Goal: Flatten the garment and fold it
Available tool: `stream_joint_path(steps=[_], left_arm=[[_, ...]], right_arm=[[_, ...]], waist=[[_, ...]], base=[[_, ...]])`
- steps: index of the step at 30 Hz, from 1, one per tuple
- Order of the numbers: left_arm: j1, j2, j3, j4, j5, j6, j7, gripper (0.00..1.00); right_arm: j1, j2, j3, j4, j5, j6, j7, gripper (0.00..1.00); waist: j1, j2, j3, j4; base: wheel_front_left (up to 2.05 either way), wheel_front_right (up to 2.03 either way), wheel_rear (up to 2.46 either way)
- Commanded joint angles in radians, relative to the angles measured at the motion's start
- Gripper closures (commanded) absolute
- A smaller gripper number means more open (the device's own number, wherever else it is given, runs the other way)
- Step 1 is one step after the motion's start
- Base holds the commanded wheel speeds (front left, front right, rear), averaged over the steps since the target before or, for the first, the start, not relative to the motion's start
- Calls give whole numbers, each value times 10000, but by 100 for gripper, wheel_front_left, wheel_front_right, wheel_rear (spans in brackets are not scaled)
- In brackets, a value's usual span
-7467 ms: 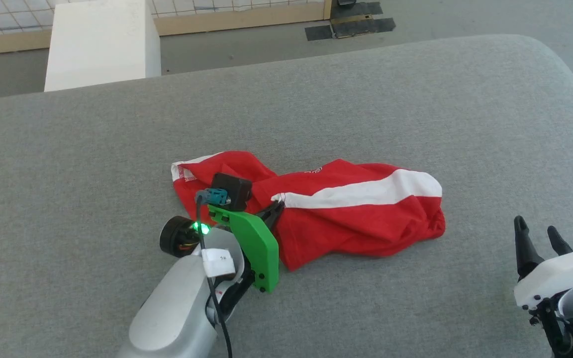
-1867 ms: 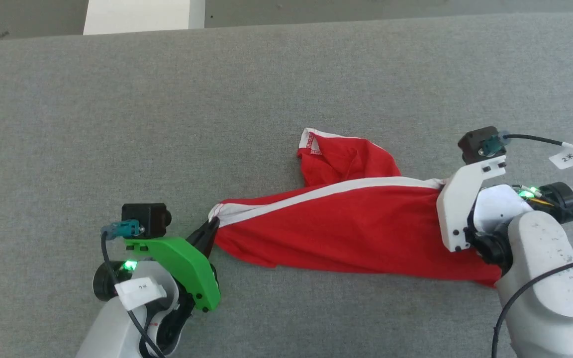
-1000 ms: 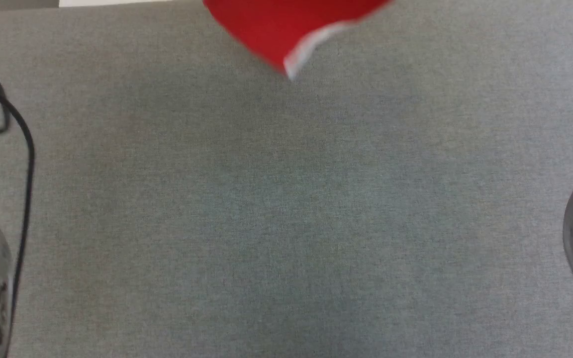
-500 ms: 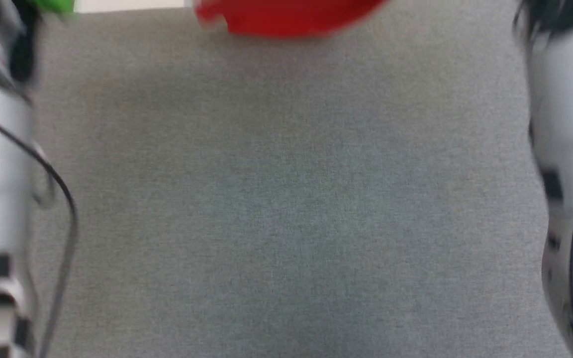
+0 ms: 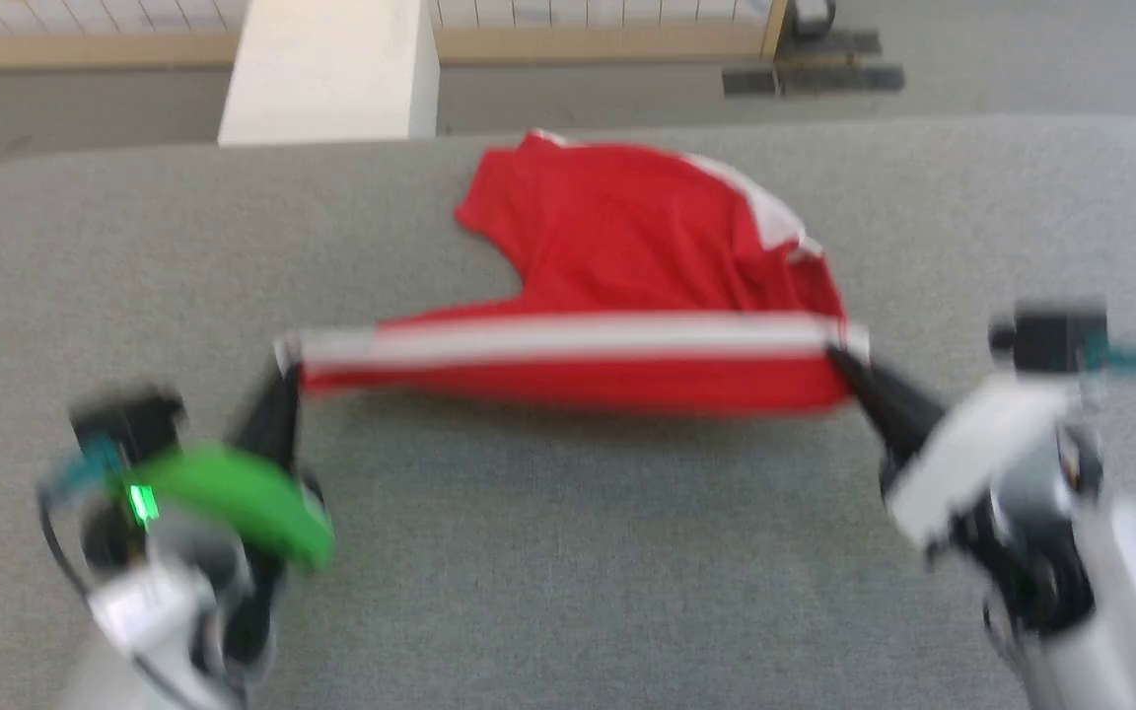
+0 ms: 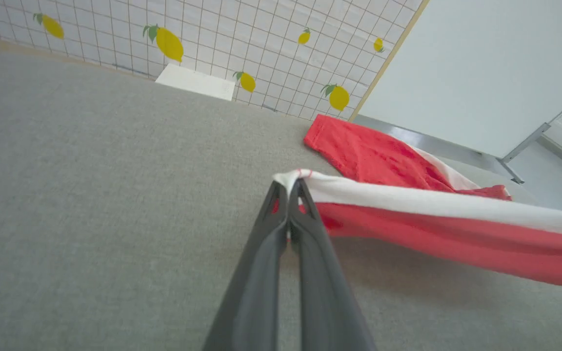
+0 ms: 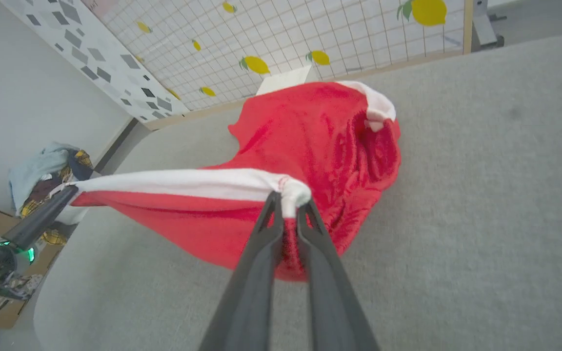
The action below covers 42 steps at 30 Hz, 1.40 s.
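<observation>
Garment | white edge taut, left gripper to right gripper (table around)

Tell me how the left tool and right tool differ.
The left tool carries a green bracket; the right tool a white bracket. The left tool pinches the white band at its left end, the right tool at its right end. Both are shut on the garment, pulling the band taut.

A grey fabric-covered desk with rounded corners spans the scene. Past its far edge stands a white block, backed by a white grid wall printed with yellow lemons. Dark strips mark the floor. A heap of clothes lies beyond one desk edge.
</observation>
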Motion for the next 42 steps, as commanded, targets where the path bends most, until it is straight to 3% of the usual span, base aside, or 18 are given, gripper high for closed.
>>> stream_joint_path(steps=[1, 12, 20, 28, 37, 42], left_arm=[[722, -88, -23, -277, -177, 174, 148, 100], [4805, -84, -62, -2422, -465, 1922, 1409, 100], [5660, 152, 82, -3693, -452, 2588, 1921, 100], [3091, 644, -157, -3622, -157, 2106, 2542, 100], [-1397, 706, -897, -792, 71, 810, 3303, 100], [-3224, 689, -1107, 690, 252, 441, 3557, 100]], right_arm=[[614, 87, -261, -314, 155, -15, 17, 100], [5245, 502, -842, -2259, 279, -15, 2249, 100], [6060, 935, -1359, -3397, -43, -15, 3453, 100], [4591, 1082, -1648, -3635, -743, -15, 3432, 100], [2450, 1365, -1794, -2754, -1409, -15, 3141, 100], [1647, 1442, -1667, -2204, -1672, -15, 2757, 100]], waist=[[1, 0, -728, 10], [1, 0, -1430, 176], [1, 0, -1402, 3], [1, 0, -732, -465], [1, 0, 790, -1381], [1, 0, 1543, -1999]], base=[[0, 0, 0], [0, 0, 0], [0, 0, 0], [0, 0, 0], [0, 0, 0], [0, 0, 0]])
